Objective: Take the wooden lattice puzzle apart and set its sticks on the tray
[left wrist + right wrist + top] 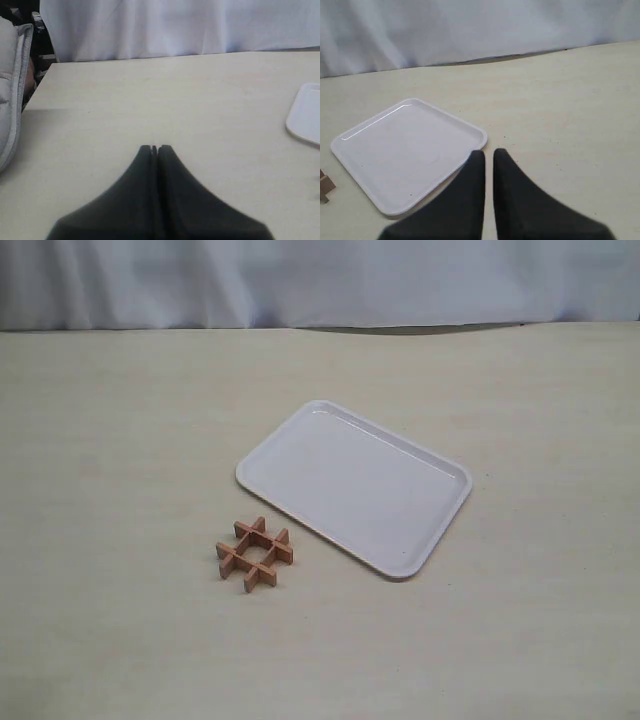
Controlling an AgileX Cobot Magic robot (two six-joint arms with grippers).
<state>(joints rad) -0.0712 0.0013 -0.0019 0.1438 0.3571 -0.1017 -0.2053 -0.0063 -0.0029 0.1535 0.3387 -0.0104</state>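
The wooden lattice puzzle (255,554) lies assembled on the table, a small reddish-brown hash of interlocked sticks just off the tray's near-left side. An end of it shows at the edge of the right wrist view (325,186). The white tray (355,485) is bare; its corner shows in the left wrist view (307,112) and most of it in the right wrist view (405,150). Neither gripper appears in the exterior view. My left gripper (156,148) is shut on nothing over bare table. My right gripper (489,152) stands a narrow gap open, empty, beside the tray's corner.
A pale curtain (320,280) hangs behind the table's far edge. A grey padded object (12,85) sits off the table's side in the left wrist view, with dark hardware behind it. The table (120,440) is light wood-grain.
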